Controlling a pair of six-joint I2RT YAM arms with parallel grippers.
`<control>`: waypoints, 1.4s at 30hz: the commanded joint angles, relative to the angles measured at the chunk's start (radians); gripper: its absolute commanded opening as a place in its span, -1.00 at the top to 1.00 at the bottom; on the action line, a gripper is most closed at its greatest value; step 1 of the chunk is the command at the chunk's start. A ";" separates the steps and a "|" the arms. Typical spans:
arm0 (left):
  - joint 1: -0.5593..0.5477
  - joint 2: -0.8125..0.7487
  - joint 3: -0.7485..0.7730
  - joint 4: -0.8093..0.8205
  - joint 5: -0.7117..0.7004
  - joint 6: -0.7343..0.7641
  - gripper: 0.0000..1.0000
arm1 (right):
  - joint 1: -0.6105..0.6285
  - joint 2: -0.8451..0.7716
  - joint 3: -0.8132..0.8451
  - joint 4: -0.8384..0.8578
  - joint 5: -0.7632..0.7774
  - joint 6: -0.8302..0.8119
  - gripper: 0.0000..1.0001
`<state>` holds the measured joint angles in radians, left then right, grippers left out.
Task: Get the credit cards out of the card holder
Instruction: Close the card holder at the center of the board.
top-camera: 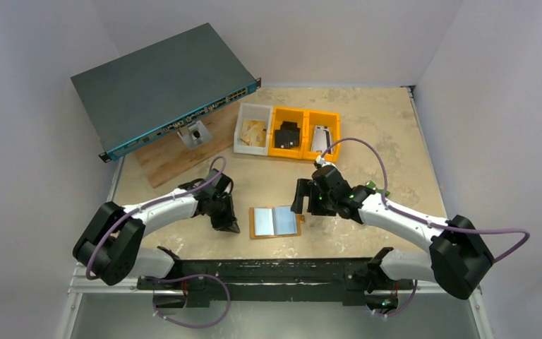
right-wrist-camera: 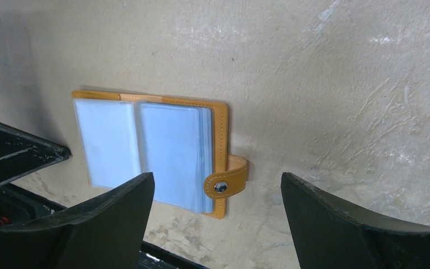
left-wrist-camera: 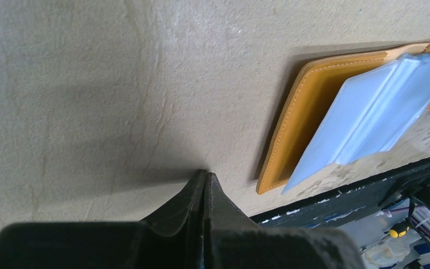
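Note:
The card holder (top-camera: 275, 222) lies open and flat on the table, tan-orange leather with pale blue-grey sleeves facing up. Its snap tab (right-wrist-camera: 227, 179) sticks out on the right side. I cannot make out any cards in the sleeves. My left gripper (top-camera: 230, 227) is shut and empty, its tips (left-wrist-camera: 204, 172) down at the table just left of the holder (left-wrist-camera: 313, 106). My right gripper (top-camera: 309, 205) is open and empty, hovering over the holder's right edge (right-wrist-camera: 217, 179). The holder shows in the right wrist view (right-wrist-camera: 162, 145), with the left gripper's tip (right-wrist-camera: 28, 154) beside it.
A white bin (top-camera: 253, 128) and two orange bins (top-camera: 288, 132) (top-camera: 322, 134) stand at the back centre. A network switch (top-camera: 162, 88) rests on a wooden board (top-camera: 176, 159) at the back left. A black rail (top-camera: 268, 272) runs along the near edge.

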<state>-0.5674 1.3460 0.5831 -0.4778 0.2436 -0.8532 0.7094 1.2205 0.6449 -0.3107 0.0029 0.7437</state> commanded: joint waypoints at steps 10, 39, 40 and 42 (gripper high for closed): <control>-0.032 0.083 0.035 0.011 -0.017 0.010 1.00 | 0.046 0.082 -0.017 0.023 0.083 0.019 -0.10; -0.057 -0.009 0.138 0.011 -0.017 0.010 1.00 | 0.070 0.206 -0.010 0.079 0.054 0.018 0.83; -0.058 -0.011 0.144 0.011 -0.017 0.010 1.00 | 0.069 0.206 -0.010 0.080 0.054 0.018 0.83; -0.057 -0.014 0.153 0.011 -0.017 0.010 1.00 | 0.070 0.209 -0.010 0.081 0.055 0.019 0.83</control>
<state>-0.6224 1.3594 0.6907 -0.4789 0.2417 -0.8528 0.7719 1.4059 0.6281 -0.2150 0.0536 0.7589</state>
